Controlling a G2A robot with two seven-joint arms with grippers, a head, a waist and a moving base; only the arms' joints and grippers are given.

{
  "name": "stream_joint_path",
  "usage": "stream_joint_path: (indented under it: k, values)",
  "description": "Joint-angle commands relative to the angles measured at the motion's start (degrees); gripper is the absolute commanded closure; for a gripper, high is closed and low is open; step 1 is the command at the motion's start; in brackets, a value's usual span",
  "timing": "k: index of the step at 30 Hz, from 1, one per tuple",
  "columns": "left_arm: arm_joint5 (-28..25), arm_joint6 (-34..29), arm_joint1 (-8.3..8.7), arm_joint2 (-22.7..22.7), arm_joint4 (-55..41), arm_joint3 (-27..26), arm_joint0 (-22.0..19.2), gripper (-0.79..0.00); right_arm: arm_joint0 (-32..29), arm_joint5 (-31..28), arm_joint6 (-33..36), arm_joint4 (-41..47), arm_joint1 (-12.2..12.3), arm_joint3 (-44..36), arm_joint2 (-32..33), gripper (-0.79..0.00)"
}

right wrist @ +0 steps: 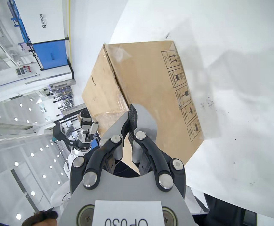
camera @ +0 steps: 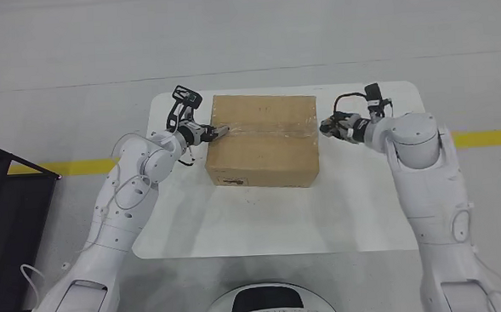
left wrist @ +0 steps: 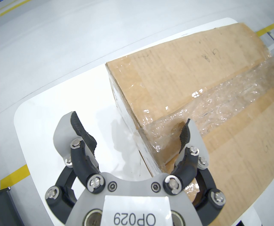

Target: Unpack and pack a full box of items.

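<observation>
The left gripper (left wrist: 131,116) has its jaws spread wide and empty, straddling the top end edge of the brown tape-sealed cardboard box (camera: 263,143). The right gripper (right wrist: 131,109) has its jaws pressed together, empty, just beside the opposite end. The box's contents are hidden. It sits mid white surface (camera: 237,225), on a grey floor (camera: 244,29) with a yellow line (camera: 64,167).

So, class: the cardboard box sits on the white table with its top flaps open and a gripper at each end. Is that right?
No: the box has its top flaps closed under clear tape, as the left wrist view shows. It does sit on the white table, left gripper and right gripper at its ends.
</observation>
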Motion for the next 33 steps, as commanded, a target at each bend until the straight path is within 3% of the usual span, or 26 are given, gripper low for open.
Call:
stream_joint_path:
  k: [1,5,7,8,9,11,12,16,18,19,25,33]
  values:
    - [0.0,0.0,0.0,0.0,0.0,0.0,0.0,-0.785,-0.85,-0.45,-1.17,1.46,0.14,0.03,1.65,0.0]
    - [0.38,1.65,0.14,-0.74,0.24,-1.72,0.61,-0.785,-2.58,-3.37,-4.47,6.23,0.24,-0.09,5.42,0.0]
    - [0.68,3.09,0.51,-2.99,-0.58,-4.08,1.5,-0.785,-3.21,-5.29,-6.18,8.79,0.28,0.79,7.41,-0.068]
    - [0.64,3.55,0.77,-4.47,-1.17,-5.19,2.17,-0.785,-3.32,-6.14,-7.0,9.89,0.27,1.14,7.99,-0.046]
    - [0.79,4.2,1.07,-6.43,-2.12,-6.32,2.84,-0.785,-3.3,-7.43,-7.95,11.35,0.23,1.59,8.75,-0.117]
    - [0.73,5.05,1.64,-10.06,-3.67,-7.93,4.38,-0.785,-3.54,-9.9,-10.1,13.55,0.11,2.34,9.46,-0.502]
    - [0.95,5.74,1.89,-11.99,-4.76,-8.29,5.05,-0.785,-3.63,-11.18,-11.44,14.75,0.03,2.59,9.82,-0.77]
    - [1.38,6.5,2.64,-17.98,-9.13,-6.8,6.57,-0.785,-4.54,-15.51,-18.14,19.19,-0.44,3.87,10.96,-0.785]
    - [1.37,6.28,2.75,-18.58,-9.32,-6.24,6.6,-0.785,-4.62,-15.75,-18.54,19.51,-0.48,4.0,10.99,-0.785]
    - [1.4,6.38,2.73,-18.58,-9.37,-6.35,6.63,-0.784,-4.63,-15.8,-18.7,19.55,-0.48,3.99,11.02,-0.549]
    - [1.37,6.28,2.75,-18.58,-9.31,-6.23,6.6,-0.784,-4.62,-15.74,-18.53,19.51,-0.48,4.0,10.99,-0.752]
    - [1.37,6.28,2.74,-18.58,-9.31,-6.24,6.6,-0.784,-4.62,-15.74,-18.53,19.51,-0.48,3.99,10.99,-0.785]
